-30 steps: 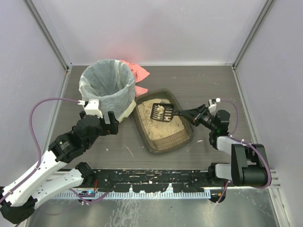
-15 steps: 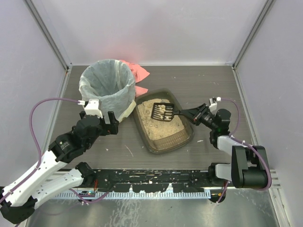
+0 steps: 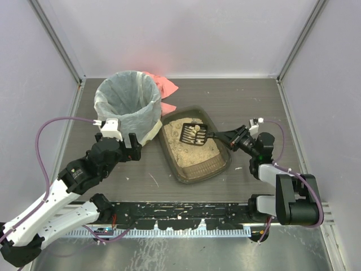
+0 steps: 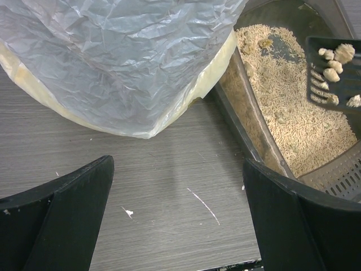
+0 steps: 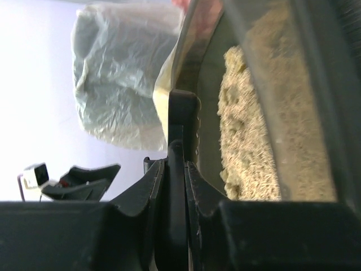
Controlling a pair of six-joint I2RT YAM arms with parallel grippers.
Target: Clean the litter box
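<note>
Scoop edged slightly right, loaded, above box. Right gripper clamps its handle; bin lies upper-left. Left gripper open, beside bin.

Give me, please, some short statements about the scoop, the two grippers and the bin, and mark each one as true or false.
1. The right gripper grips the scoop by its handle. True.
2. The scoop is empty. False: pale clumps lie in it.
3. The scoop hangs over the litter box. True.
4. The left gripper is shut on the bin. False: it is open and holds nothing, near the bin.
</note>
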